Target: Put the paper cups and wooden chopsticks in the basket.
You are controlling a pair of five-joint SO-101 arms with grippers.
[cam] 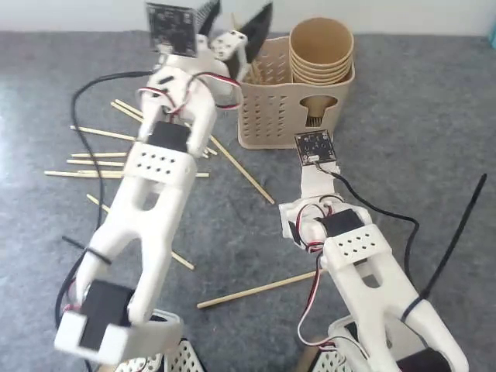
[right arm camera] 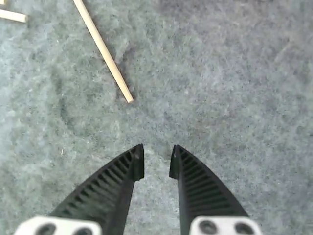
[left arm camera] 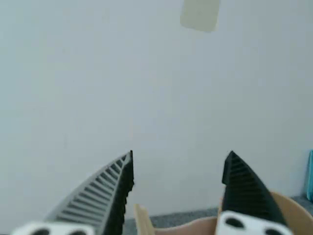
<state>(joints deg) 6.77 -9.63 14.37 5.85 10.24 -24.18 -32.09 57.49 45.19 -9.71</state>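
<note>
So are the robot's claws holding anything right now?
No. The left gripper is open and empty near the tan plastic basket; the right gripper is empty too.

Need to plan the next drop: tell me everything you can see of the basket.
The basket is beige, plastic-looking, with slotted walls and a bulb-shaped cutout in front. It stands upright on the grey mat at the table's far side. A stack of paper cups sits in one end; chopsticks stand in the other, where the left gripper hangs open above the rim.
</note>
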